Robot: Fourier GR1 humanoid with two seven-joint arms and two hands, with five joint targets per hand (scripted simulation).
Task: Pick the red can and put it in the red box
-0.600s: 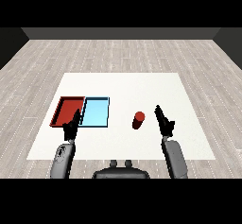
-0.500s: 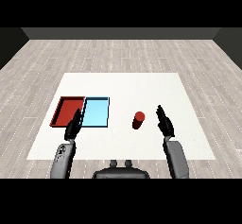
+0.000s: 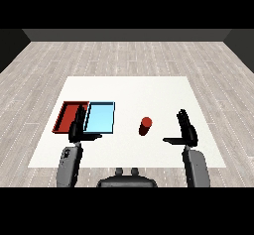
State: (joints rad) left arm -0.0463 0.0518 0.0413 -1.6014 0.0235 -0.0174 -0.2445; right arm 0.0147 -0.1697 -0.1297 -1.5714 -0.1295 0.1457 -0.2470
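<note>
1. A red can [image 3: 145, 126] is seen standing upright on the white table [image 3: 149, 88], to the right of the two trays and a little nearer the table's front edge than its middle.
2. The can is touched by neither hand; bare table is visible all around it.
3. The right hand [image 3: 186, 131] is held to the right of the can, near it but apart. Its fingers are extended straight, pointing away from the robot, and its thumb is stretched sideways toward the can, so nothing is grasped.
4. The left hand [image 3: 78, 128] is held over the near edge of the trays, about where the two meet. Its fingers are likewise straight and released, with the thumb pointing to the right, and nothing is held in it.
5. A red tray [image 3: 64, 116] is seen at the left side of the table, with a light blue tray [image 3: 101, 117] just beside it on its right, between the red tray and the can.
6. Nothing is seen lying in either tray.
7. Both grey forearms are seen rising from the lower corners of the view.
</note>
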